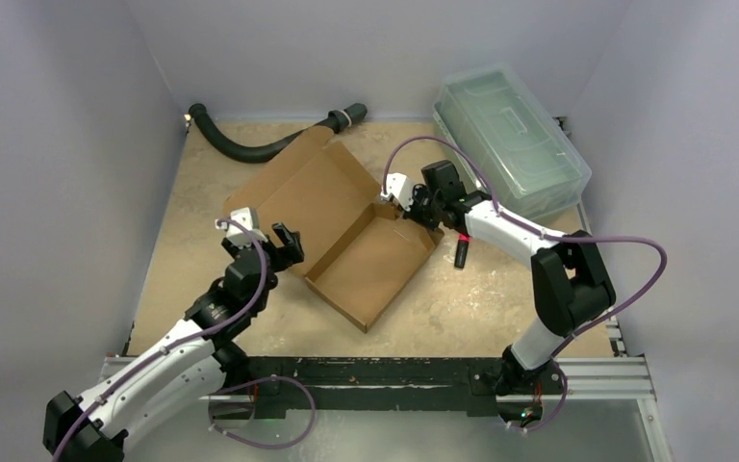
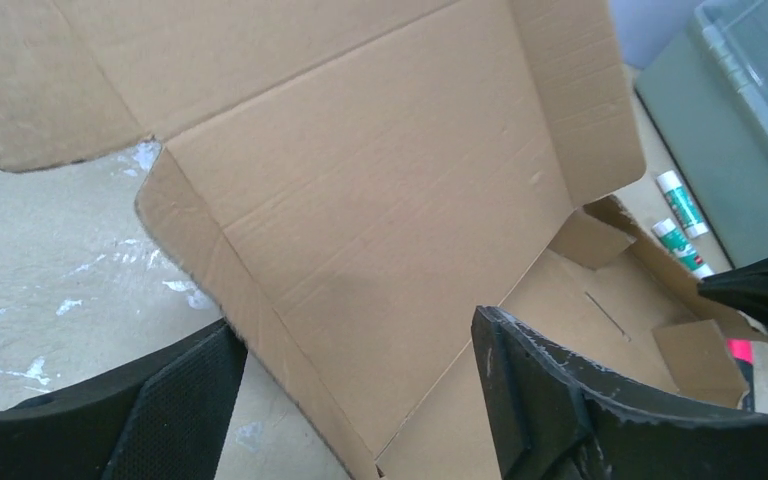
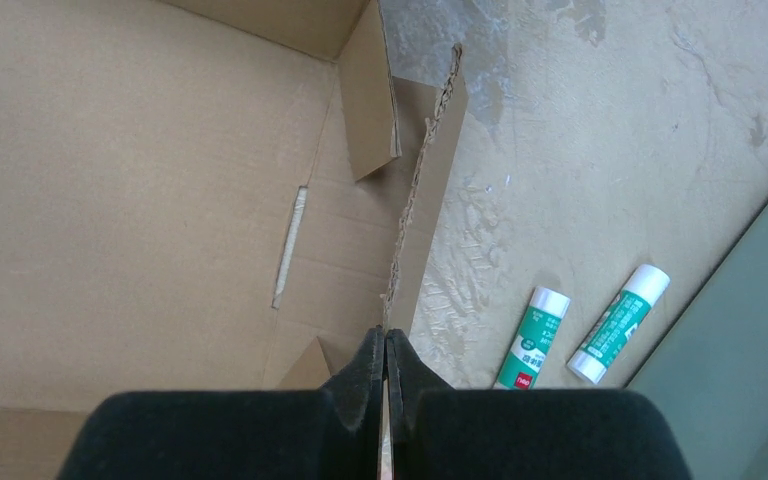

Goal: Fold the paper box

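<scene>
Tabletop [image 1: 500,308], seen from above, carrying a plain brown, unprinted, corrugated cardboard paper box [image 1: 370,265], lying near the middle between two white-and-black robot arms.

Looking roughly halfway folded. Tray part already standing with its low walls raised. Lid panel [image 1: 298,188] lying open and flat toward the far left, side flaps not yet turned in. Inside the tray, showing a small corner tab [image 3: 368,110] hanging loose and an empty slot [image 3: 290,245] cut in the floor. Probably waiting for the walls to be locked in place, then for the lid to be brought over and tucked shut.

Right end effector [image 3: 385,345] clenching tight on the raw top edge of the tray's far right wall, pinching the cardboard between its fingers. Left end effector [image 2: 352,328] released, fingers spread wide, hovering just beside the tray's left corner at the crease with the lid, grasping nothing.

Counting:
- one paper box
- two end effectors
- two white-and-green glue sticks [image 3: 532,338], lying side by side on the tabletop just outside the pinched wall
- one clear greenish plastic lidded bin [image 1: 510,140], sitting at the far right corner
- one black ribbed hose [image 1: 250,146], curving along the far edge
</scene>
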